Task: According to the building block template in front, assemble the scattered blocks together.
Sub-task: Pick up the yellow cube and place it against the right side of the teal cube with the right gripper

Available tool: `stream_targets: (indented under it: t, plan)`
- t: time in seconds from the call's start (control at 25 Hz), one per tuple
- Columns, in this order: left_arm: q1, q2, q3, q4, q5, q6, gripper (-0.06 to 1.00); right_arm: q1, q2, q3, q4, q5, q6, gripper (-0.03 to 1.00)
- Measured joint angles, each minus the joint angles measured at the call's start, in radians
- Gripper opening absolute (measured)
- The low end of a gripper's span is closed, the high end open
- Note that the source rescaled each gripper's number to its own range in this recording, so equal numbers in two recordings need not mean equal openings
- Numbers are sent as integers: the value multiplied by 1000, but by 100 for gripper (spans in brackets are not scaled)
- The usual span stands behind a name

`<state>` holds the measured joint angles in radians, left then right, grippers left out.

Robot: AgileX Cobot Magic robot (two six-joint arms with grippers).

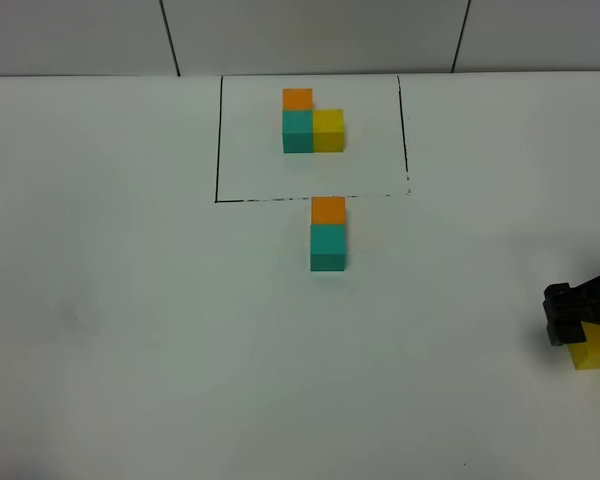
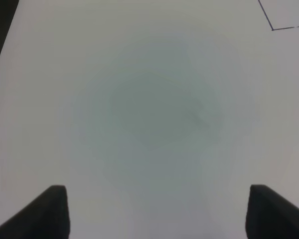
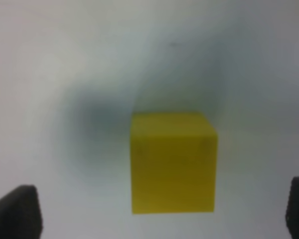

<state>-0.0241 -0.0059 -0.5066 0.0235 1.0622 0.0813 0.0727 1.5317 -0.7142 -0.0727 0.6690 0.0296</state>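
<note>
the yellow cube point(image 1: 598, 350) sits at the far right edge of the exterior high view, cut off by the picture's border and partly covered by the black right jaws, of which only a piece shows there. the right wrist view, though blurred, shows that yellow cube point(image 3: 173, 162) whole. it rests on the white tabletop point(image 1: 130, 330) between two dark fingertips point(image 3: 15, 214), with bare gaps on both sides, so the right jaws stand wide apart and grip nothing.

the left arm is out of the high view. its wrist view is soft and hazy, showing the left jaws apart over bare tabletop and a corner of the black line point(image 2: 284, 27).

only the high view shows the building block template point(image 1: 313, 125) inside that black-line frame. just in front of the frame, the orange cube point(image 1: 328, 210) touches the teal cube point(image 1: 328, 247), both well apart from the yellow one.
</note>
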Motion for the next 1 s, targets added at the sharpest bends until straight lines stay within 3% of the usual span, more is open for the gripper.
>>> stream_targets:
  t: [0.48, 1.0]
  plan:
    - [0, 0, 0, 0, 0, 0, 65, -56, 104, 1, 73, -59, -99, 93]
    - [0, 0, 0, 0, 0, 0, 65, -59, 135, 8, 78, -72, -107, 79]
